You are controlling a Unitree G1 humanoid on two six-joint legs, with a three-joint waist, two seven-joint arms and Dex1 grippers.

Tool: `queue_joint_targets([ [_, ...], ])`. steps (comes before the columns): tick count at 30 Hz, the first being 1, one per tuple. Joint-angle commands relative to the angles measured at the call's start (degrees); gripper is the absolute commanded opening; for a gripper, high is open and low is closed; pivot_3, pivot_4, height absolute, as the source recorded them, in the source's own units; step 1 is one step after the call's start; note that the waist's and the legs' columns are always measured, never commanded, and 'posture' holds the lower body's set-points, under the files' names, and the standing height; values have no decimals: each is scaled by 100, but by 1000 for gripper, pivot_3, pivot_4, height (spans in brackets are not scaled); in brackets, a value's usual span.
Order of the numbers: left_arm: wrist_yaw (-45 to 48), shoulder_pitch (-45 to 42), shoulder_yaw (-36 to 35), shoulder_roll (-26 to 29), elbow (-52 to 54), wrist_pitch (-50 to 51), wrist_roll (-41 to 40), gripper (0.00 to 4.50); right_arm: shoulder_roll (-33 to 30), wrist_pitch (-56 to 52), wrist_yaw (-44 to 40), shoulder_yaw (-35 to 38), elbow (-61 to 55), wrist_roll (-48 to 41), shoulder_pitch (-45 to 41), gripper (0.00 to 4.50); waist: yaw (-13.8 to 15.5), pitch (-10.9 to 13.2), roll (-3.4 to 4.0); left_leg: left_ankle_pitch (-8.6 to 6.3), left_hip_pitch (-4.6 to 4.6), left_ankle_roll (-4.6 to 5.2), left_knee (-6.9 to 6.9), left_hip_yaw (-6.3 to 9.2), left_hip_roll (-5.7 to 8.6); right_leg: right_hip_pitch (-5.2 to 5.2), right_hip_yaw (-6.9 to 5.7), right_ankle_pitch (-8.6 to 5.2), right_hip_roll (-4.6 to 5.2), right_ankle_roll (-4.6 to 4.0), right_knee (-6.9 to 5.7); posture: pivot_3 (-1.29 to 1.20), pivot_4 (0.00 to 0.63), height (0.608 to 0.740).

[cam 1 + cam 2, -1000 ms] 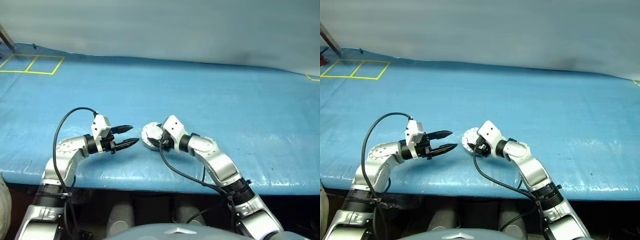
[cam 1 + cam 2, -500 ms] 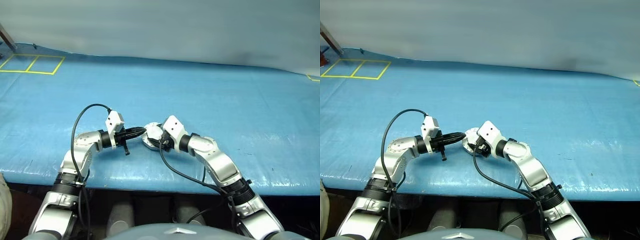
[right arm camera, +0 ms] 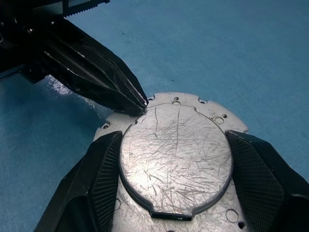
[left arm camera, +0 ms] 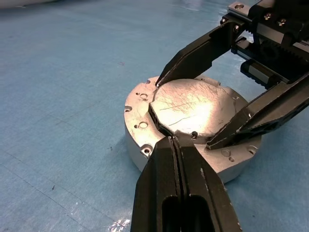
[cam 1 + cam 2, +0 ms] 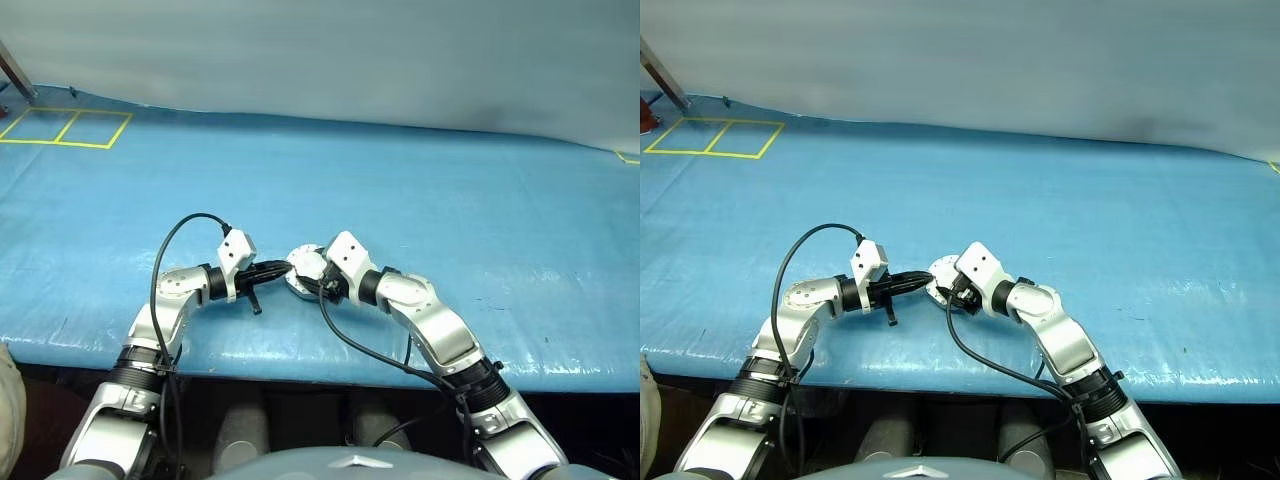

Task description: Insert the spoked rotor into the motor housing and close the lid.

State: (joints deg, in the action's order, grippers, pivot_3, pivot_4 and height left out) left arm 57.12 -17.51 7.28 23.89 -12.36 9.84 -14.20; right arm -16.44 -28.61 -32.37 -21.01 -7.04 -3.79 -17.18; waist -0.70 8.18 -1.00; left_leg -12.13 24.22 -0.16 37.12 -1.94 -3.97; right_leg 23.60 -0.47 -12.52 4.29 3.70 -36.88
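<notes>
Fingers of the left gripper (image 4: 175,141) are pressed together, their tips touching the rim of the lid (image 3: 176,157), which sits closed on the motor housing (image 4: 140,145). The right gripper (image 3: 176,169) spans the lid, one finger on either side. The housing rests on the blue table (image 5: 450,200) near its front edge.

We see the motor housing (image 4: 145,126) flat on the blue mat, its scratched grey lid (image 4: 193,107) apparently seated on top.

Blue tarp (image 5: 420,190), yellow tape squares (image 5: 62,128) far left.
</notes>
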Motion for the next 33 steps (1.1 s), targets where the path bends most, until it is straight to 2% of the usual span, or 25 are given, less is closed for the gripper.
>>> queue_joint_targets([
  [1, -80, 29, 24, -110, 133, 167, -66, 31, -47, -165, 133, 68, 163, 152, 20, 3041, 6, 0, 0, 0, -2, 0, 0, 0, 0, 1, 0, 0, 0, 0, 0, 0, 150, 740],
  [5, -221, -19, 160, -93, 5, 173, 191, 31, -43, -193, 127, 75, 119, 151, 19, 3041, 13, 0, 0, 0, -22, 0, 0, 0, 1, 0, -1, -1, 3, 1, 3, 0, 150, 740],
  [12, -57, -41, 178, -132, 118, 391, 34, 31, -3, -270, 78, 121, 23, 47, 7, 3041, 14, 0, 0, 0, -24, 0, 0, 0, 5, -2, 0, -1, 8, 1, 4, 0, 150, 740],
  [17, -5, -11, 148, -141, 184, 390, -6, 31, 56, -443, -183, 248, -292, -344, 74, 3041, 15, 0, 1, 0, -20, 0, -5, 0, 5, 1, -1, -1, 8, 0, 8, 0, 150, 740],
  [23, 154, 87, 84, -110, 336, 572, -221, 31, 288, -501, -46, 667, -1033, -723, 128, 3041, 21, 2, 1, -1, 47, 1, -9, 10, 12, 26, -2, 11, 5, -23, 9, 0, 150, 740],
  [28, 148, 115, 90, -70, 386, 604, -266, 31, 396, -812, 37, 960, -1521, -1079, 110, 3041, 12, 32, 1, -5, 49, 4, -11, 11, 14, 27, -1, 6, 3, -17, 10, 0, 150, 740],
  [31, 149, 104, 86, -64, 375, 589, -274, 31, 299, -826, -69, 871, -1497, -1101, 123, 3041, 7, 38, 2, -5, 48, 3, -10, 12, 14, 27, -2, 2, 3, -10, 9, 0, 150, 740],
  [33, 150, 88, 87, -55, 357, 576, -280, 0, 274, -754, -84, 773, -1333, -1034, 145, 3770, 6, 40, 4, -5, 48, 3, -9, 12, 14, 27, -1, -1, 3, -6, 9, 0, 150, 740],
])
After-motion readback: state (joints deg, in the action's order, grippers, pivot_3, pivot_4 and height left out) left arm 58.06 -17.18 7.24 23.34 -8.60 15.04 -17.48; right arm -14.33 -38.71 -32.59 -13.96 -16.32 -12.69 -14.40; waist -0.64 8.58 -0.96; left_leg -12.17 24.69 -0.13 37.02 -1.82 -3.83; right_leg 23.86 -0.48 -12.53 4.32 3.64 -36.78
